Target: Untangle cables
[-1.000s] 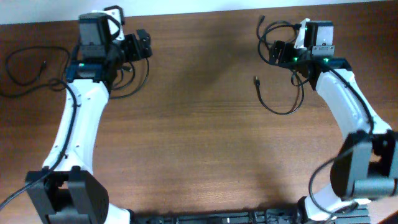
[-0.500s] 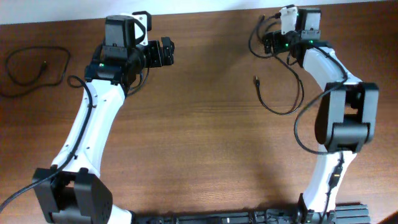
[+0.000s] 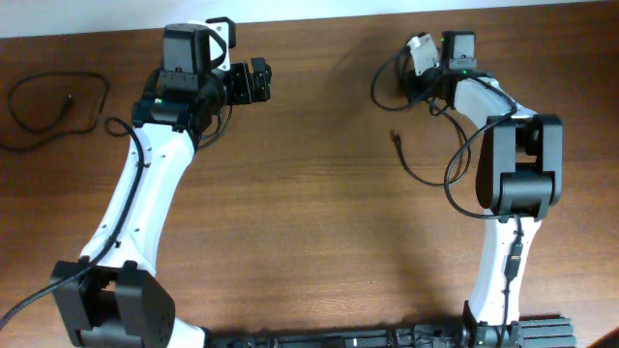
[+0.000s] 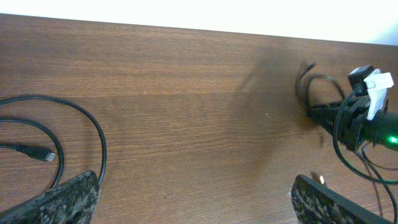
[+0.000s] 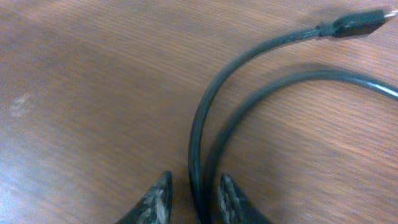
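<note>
A black cable (image 5: 200, 134) runs as two strands between my right gripper's (image 5: 196, 200) fingers, which have closed in on it; its plug end (image 5: 360, 22) lies at the upper right. From overhead, my right gripper (image 3: 411, 87) is at the back right of the table, at a small cable loop (image 3: 379, 85). A further strand (image 3: 426, 176) with a plug (image 3: 396, 136) curves in front of it. Another cable (image 3: 103, 101) lies looped at the far left. My left gripper (image 3: 259, 82) stands wide open over bare wood; that loop (image 4: 101, 146) passes its left finger (image 4: 62, 199).
The table's back edge runs close behind both grippers, with a pale wall beyond. The right arm's own thicker wires (image 3: 455, 164) hang beside its forearm. The left wrist view shows the right gripper and its white tag (image 4: 373, 84) across the table.
My right gripper moved left and down to the table and went from open to closed around the cable, pulling the loop left. The left arm swung right, then held still, open.
</note>
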`<state>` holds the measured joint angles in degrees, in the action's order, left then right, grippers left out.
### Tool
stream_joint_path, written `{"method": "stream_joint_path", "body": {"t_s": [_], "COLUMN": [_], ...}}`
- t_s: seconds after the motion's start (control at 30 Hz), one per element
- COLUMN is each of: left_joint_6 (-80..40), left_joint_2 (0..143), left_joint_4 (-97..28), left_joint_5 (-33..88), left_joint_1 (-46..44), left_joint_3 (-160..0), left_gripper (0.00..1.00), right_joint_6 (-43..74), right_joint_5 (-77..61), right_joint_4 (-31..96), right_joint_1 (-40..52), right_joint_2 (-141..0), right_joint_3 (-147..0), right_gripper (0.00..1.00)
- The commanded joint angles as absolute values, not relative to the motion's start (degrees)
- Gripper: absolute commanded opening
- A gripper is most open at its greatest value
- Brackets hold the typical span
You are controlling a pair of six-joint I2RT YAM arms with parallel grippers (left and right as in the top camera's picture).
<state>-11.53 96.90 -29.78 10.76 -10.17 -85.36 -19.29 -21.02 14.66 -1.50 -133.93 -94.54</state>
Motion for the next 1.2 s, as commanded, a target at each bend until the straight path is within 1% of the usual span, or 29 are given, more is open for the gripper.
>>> {"method": "stream_joint_path", "body": {"t_s": [0.0, 0.1, 0.17, 0.2, 0.23, 0.27, 0.3, 0.43, 0.53, 0.63, 0.73, 0.8, 0.87, 1.17], "left_joint_6": [-11.0, -11.0, -11.0, -11.0, -11.0, -11.0, -11.0, -11.0, -11.0, -11.0, -11.0, -11.0, -11.0, -11.0], "left_joint_2": [97.1, 97.1, 97.1, 97.1, 97.1, 97.1, 97.1, 97.1, 97.1, 97.1, 97.1, 97.1, 97.1, 97.1], "left_joint_4": [-29.7, -29.7, -29.7, -29.7, -29.7, -29.7, -29.7, -29.7, -29.7, -29.7, -29.7, -29.7, -29.7, -29.6], "left_joint_5": [11.3, 11.3, 11.4, 11.3, 11.4, 11.3, 11.4, 11.4, 11.3, 11.3, 11.3, 11.3, 11.3, 12.9], "left_joint_1": [-10.2, -10.2, -10.2, -10.2, -10.2, -10.2, -10.2, -10.2, -10.2, -10.2, -10.2, -10.2, -10.2, -10.3], "left_joint_3": [-85.2, -85.2, -85.2, -85.2, -85.2, -85.2, -85.2, -85.2, -85.2, -85.2, -85.2, -85.2, -85.2, -85.2], "left_gripper": [0.99, 0.99, 0.99, 0.99, 0.99, 0.99, 0.99, 0.99, 0.99, 0.99, 0.99, 0.99, 0.99, 0.99], "right_joint_6": [-19.0, -19.1, -19.0, -19.1, -19.0, -19.1, -19.1, -19.0, -18.4, -9.2, -2.9, -0.7, -0.7, -0.7], "right_joint_5": [-27.5, -40.1, -46.3, -47.6, -47.6, -47.6, -47.6, -46.7, -35.8, -26.2, -26.3, -26.3, -26.3, -26.3], "right_joint_4": [23.2, 35.9, 41.8, 46.1, 47.2, 47.8, 48.6, 53.1, 56.1, 57.5, 57.7, 57.7, 58.3, 70.8], "right_joint_1": [2.8, 8.4, 11.6, 15.2, 16.8, 17.8, 18.5, 15.9, 12.6, 8.7, 5.1, 3.7, 2.9, 2.9], "right_joint_2": [-132.0, -129.6, -129.6, -129.6, -129.4, -129.1, -128.2, -121.6, -115.0, -107.4, -101.4, -99.0, -97.4, -95.7], "right_joint_3": [-93.2, -93.2, -93.2, -93.2, -93.3, -93.4, -94.2, -102.9, -106.0, -106.0, -106.0, -106.0, -106.0, -106.1], "right_gripper": [0.08, 0.09, 0.13, 0.15, 0.32, 0.63, 0.98, 0.98, 0.99, 0.99, 0.99, 0.99, 0.99, 0.99]}}
